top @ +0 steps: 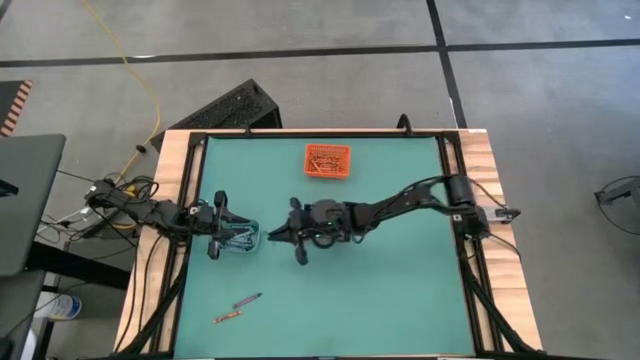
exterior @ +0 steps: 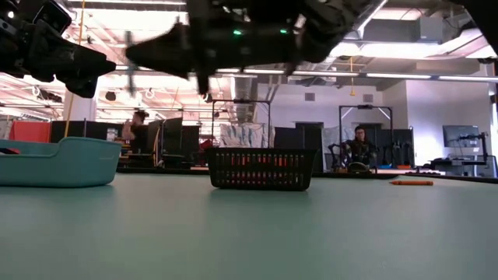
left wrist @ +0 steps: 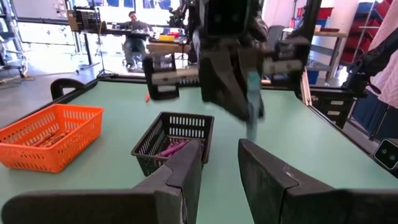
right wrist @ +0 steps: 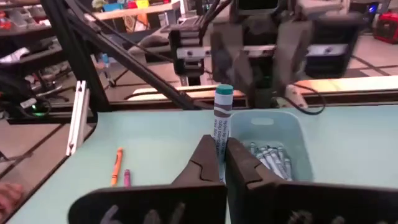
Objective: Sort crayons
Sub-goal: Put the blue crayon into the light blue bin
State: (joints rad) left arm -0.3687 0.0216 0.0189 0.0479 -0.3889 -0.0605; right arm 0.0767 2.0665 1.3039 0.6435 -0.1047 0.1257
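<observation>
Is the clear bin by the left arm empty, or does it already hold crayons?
Not empty. The clear bin holds several grey-blue crayons lying inside, and the right gripper, shut on a teal-tipped crayon, is just short of it.

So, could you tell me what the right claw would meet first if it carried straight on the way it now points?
Most likely the left claw: the right claw, shut on a blue crayon, points nearly level at it, well above the clear bin of blue crayons. Depth is unclear.
</observation>
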